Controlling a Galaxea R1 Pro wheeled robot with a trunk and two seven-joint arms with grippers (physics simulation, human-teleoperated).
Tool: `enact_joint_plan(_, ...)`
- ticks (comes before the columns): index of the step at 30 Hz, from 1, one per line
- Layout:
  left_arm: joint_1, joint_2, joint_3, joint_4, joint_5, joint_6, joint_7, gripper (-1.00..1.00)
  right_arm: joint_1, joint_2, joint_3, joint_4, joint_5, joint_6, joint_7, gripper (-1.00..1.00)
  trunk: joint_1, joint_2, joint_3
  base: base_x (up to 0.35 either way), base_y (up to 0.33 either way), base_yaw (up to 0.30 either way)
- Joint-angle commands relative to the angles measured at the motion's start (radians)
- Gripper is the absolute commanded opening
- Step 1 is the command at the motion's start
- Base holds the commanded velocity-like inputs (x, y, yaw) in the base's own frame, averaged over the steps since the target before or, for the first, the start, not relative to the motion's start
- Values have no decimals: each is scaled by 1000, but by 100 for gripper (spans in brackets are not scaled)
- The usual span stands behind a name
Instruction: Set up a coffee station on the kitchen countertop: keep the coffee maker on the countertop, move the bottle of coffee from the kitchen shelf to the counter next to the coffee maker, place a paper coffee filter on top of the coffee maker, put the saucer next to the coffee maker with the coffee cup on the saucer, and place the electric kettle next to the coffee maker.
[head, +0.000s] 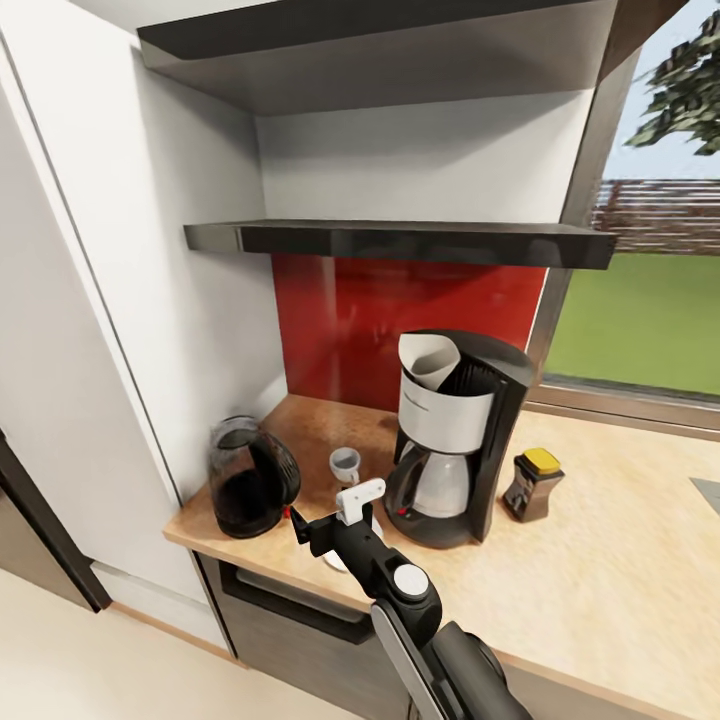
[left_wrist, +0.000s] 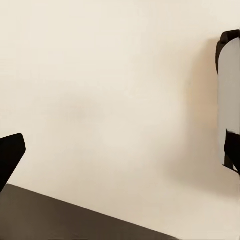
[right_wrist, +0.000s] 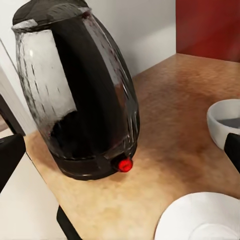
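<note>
The coffee maker (head: 455, 440) stands on the kitchen countertop (head: 600, 570) with the white paper coffee filter (head: 432, 360) in its top. The bottle of coffee (head: 533, 485) sits just right of it. Left of it are the small coffee cup (head: 345, 463) (right_wrist: 227, 122) and, at the counter's left end, the dark electric kettle (head: 250, 478) (right_wrist: 80, 100). My right gripper (head: 335, 508) (right_wrist: 120, 155) hovers open over the front edge between kettle and coffee maker, holding nothing, above the mostly hidden saucer (head: 337, 561) (right_wrist: 200, 217). The left gripper (left_wrist: 120, 135) is open over a plain beige surface. The kitchen shelf (head: 400, 240) is bare.
A tall white cabinet wall (head: 120, 330) closes off the counter's left end, close to the kettle. A red backsplash (head: 400, 310) is behind, and a window (head: 650, 300) is at the right. A dark appliance front (head: 290, 600) sits under the counter. Bare worktop stretches to the right.
</note>
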Motion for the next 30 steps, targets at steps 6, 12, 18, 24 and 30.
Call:
enact_joint_plan(6, 2, -1, 7, -3, -5, 3, -8, 100, -1, 0, 0, 22, -8, 4, -1, 100, 1, -2, -2, 149, 230, 0)
enact_joint_plan(12, 3, -1, 7, -2, -5, 3, -8, 100, -1, 0, -1, 37, -9, 2, -1, 100, 1, -2, -2, 38, 38, 0)
enact_joint_plan(18, 3, -1, 7, -2, -5, 3, -7, 100, -1, 0, -1, 37, -9, 3, -1, 100, 1, -2, -2, 135, 118, 0)
enact_joint_plan(24, 10, -1, 7, -3, -5, 2, -8, 100, -1, 0, -1, 36, -9, 3, -1, 100, 1, -2, -2, 28, 19, 0)
enact_joint_plan(30, 12, -1, 7, -3, -5, 2, -8, 100, -1, 0, -1, 36, -9, 3, -1, 100, 1, -2, -2, 151, 167, 0)
